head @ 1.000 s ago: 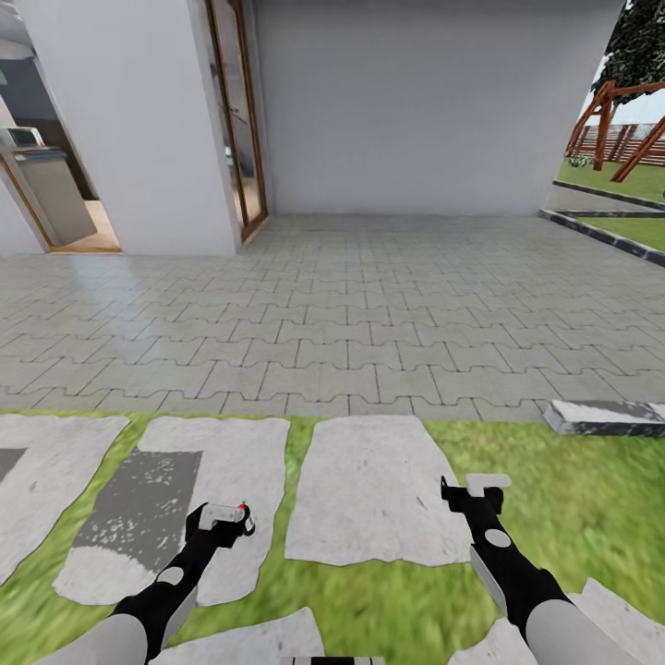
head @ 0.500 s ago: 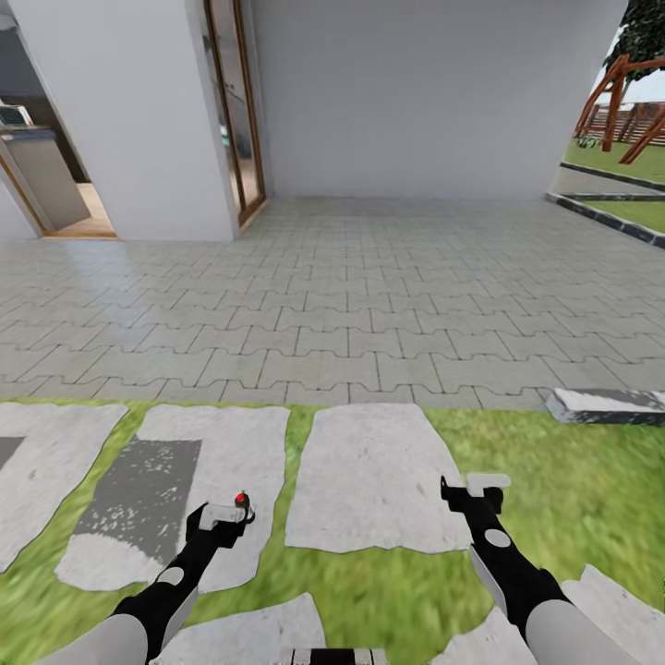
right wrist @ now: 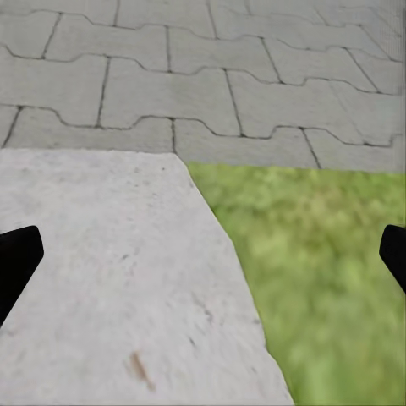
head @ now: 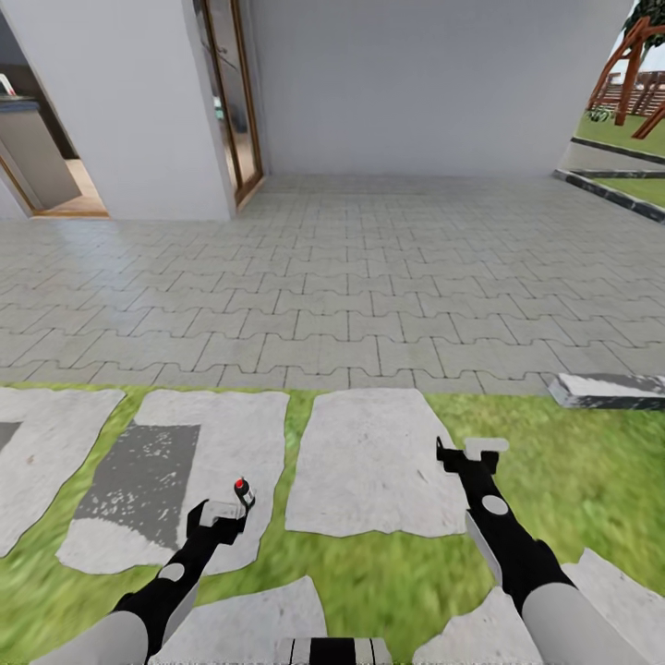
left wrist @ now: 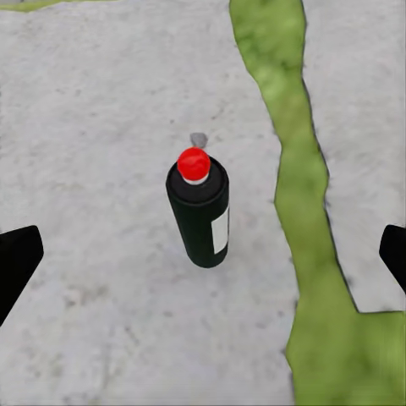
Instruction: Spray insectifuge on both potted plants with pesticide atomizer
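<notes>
The pesticide atomizer (head: 242,490) is a slim dark bottle with a red top. It stands upright on a pale stepping slab (head: 226,434) in the lawn. My left gripper (head: 222,513) hovers just short of it, apart from it. In the left wrist view the pesticide atomizer (left wrist: 199,211) stands between and beyond the spread black fingertips (left wrist: 17,258), so the left gripper (left wrist: 203,262) is open. My right gripper (head: 469,454) is open over the edge of another slab (right wrist: 101,279), holding nothing. The potted plants are out of view.
Grey interlocking paving (head: 351,277) stretches ahead to a white house wall (head: 416,83) and a glass door (head: 226,92). A low stone kerb (head: 605,390) lies at the right. Lawn (head: 573,462) and a wooden swing frame (head: 637,65) show far right.
The whole picture has shifted upward, so the camera moved. The atomizer now shows slightly farther ahead of my left gripper. My right gripper sits a little higher in the view.
</notes>
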You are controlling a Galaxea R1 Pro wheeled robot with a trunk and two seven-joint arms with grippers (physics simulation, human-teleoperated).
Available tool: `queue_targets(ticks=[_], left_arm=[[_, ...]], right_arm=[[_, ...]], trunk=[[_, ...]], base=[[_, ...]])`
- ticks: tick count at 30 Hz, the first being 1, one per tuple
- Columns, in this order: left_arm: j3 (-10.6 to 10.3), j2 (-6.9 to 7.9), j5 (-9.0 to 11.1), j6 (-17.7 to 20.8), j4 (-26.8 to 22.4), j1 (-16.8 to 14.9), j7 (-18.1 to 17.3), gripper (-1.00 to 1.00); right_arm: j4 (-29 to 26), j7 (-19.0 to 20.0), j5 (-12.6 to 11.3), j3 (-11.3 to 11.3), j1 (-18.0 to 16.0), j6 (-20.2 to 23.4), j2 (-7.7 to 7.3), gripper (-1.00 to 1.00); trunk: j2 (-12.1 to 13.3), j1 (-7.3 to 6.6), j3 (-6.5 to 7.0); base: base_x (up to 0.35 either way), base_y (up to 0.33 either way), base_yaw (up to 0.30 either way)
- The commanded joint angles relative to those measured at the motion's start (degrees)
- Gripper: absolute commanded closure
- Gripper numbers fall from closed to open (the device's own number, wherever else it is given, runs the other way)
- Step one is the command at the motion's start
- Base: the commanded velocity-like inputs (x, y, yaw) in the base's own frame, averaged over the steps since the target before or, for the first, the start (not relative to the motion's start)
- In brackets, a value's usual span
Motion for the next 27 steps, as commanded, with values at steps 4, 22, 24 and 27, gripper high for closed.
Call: queue_targets(ticks=[4, 22, 24, 27], left_arm=[[0.2, 0.00, -0.6, -0.3, 0.1, -0.1, -0.1, -1.00], [0.5, 0.31, -0.3, -0.5, 0.4, 0.1, -0.1, -1.00], [0.5, 0.37, -0.3, -0.5, 0.4, 0.1, -0.1, -1.00], [0.5, 0.51, -0.3, -0.5, 0.5, 0.1, -0.1, -1.00]], right_arm=[[-0.7, -0.4, 0.1, 0.4, -0.1, 0.8, -0.02, -1.00], [3.9, -0.7, 0.1, 0.4, 0.0, 1.0, 0.33, -1.00], [4.0, -0.7, 0.0, 0.3, 0.0, 1.0, 0.33, -1.00], [4.1, -0.7, 0.0, 0.2, 0.0, 0.9, 0.34, -1.00]], trunk=[[-0.1, 0.09, -0.93], [-0.3, 0.55, -4.92], [-0.3, 0.60, -5.37], [-0.4, 0.68, -6.16]], base=[[0.000, 0.000, 0.000], [0.000, 0.000, 0.000], [0.000, 0.000, 0.003], [0.000, 0.000, 0.040]])
